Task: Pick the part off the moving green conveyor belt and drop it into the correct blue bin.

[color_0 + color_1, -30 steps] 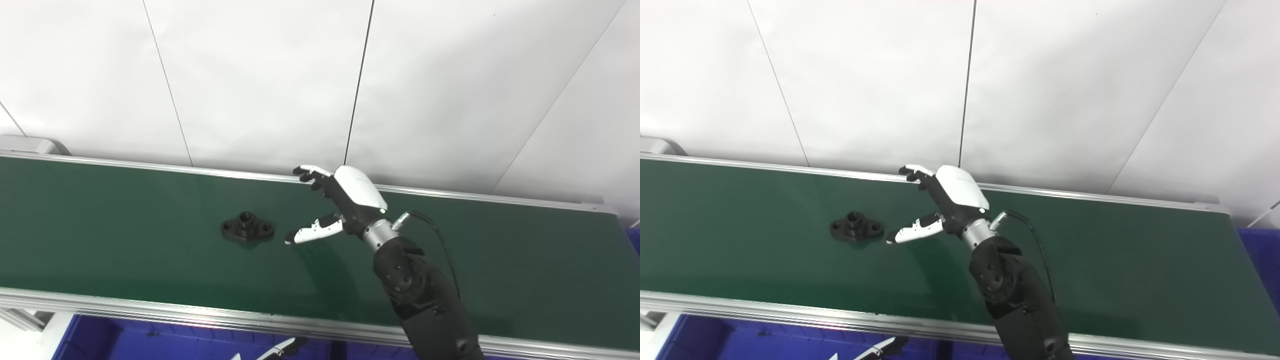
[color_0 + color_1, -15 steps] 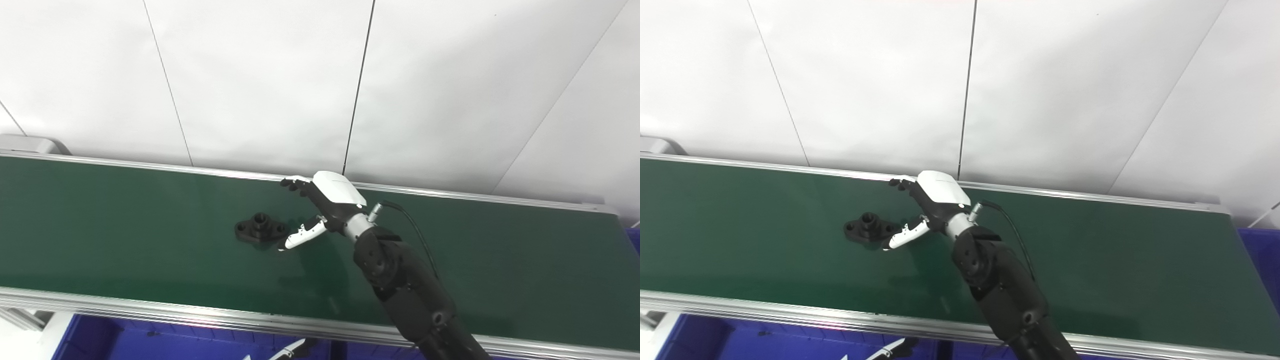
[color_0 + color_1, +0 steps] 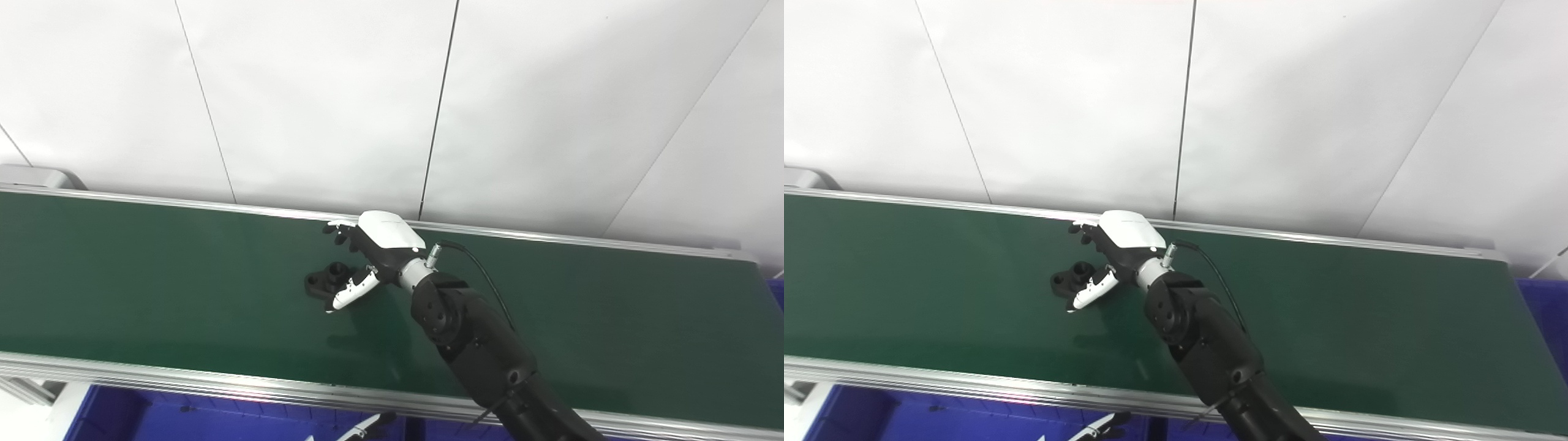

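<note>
black part (image 3: 324,280) flat on belt (image 3: 153,288), long axis along it; right hand (image 3: 373,245) spread around it, ungripped

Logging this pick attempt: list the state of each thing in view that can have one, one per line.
Black flanged metal part: lying flat on the belt, not lifted, partly hidden by the thumb.
Right hand: open, fingers spread over the part, thumb in front of it.
Left hand: only fingertips show at the bottom edge; state cannot be told.
Green conveyor belt: carrying the part.
Blue bin: below the belt's near edge, contents unseen.
</note>
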Controlling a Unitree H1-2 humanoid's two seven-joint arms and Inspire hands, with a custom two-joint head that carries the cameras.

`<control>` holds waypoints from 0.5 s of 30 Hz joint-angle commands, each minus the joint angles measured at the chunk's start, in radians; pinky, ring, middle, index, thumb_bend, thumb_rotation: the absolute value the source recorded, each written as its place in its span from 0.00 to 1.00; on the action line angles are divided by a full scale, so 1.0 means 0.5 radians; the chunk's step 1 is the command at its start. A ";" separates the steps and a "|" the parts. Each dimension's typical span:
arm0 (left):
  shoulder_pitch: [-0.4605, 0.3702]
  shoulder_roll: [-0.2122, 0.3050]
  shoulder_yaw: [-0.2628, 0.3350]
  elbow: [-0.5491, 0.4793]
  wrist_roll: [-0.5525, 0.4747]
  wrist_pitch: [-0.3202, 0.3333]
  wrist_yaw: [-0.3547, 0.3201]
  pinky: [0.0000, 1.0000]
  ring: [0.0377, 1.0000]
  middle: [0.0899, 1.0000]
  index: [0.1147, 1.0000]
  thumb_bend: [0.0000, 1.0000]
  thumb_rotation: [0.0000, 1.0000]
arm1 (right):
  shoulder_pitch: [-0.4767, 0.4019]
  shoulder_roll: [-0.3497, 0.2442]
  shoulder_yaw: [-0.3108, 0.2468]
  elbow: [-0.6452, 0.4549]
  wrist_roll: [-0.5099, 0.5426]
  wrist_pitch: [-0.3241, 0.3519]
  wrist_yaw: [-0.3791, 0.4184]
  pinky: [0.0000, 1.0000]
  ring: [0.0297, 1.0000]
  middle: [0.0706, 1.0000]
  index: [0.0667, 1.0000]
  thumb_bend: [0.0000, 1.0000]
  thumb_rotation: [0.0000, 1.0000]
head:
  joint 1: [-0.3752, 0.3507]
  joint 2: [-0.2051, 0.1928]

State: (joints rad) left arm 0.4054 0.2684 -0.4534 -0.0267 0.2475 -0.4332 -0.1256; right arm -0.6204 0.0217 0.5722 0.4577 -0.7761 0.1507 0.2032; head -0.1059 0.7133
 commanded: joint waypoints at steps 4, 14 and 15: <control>0.037 -0.024 0.022 -0.088 0.002 -0.046 -0.019 0.78 0.90 0.95 0.94 0.95 0.34 | -0.086 0.003 0.057 0.032 -0.033 -0.063 -0.050 0.54 0.64 0.71 0.81 0.80 0.24 | 0.008 0.011; 0.056 -0.045 0.043 -0.119 0.006 -0.036 -0.046 0.83 0.92 0.96 0.94 0.94 0.33 | -0.035 -0.106 0.187 0.063 -0.088 -0.075 -0.014 0.39 0.47 0.54 0.77 0.64 0.05 | -0.001 0.036; 0.058 -0.047 0.046 -0.121 0.010 -0.037 -0.045 0.83 0.92 0.96 0.94 0.94 0.33 | -0.033 -0.118 0.200 0.057 -0.101 -0.073 -0.016 0.33 0.38 0.49 0.76 0.60 0.03 | -0.005 0.042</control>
State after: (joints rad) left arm 0.4223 0.2528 -0.4316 -0.0556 0.2484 -0.4243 -0.1462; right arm -0.6243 -0.0280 0.6609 0.4987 -0.8152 0.1377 0.1689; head -0.1089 0.7332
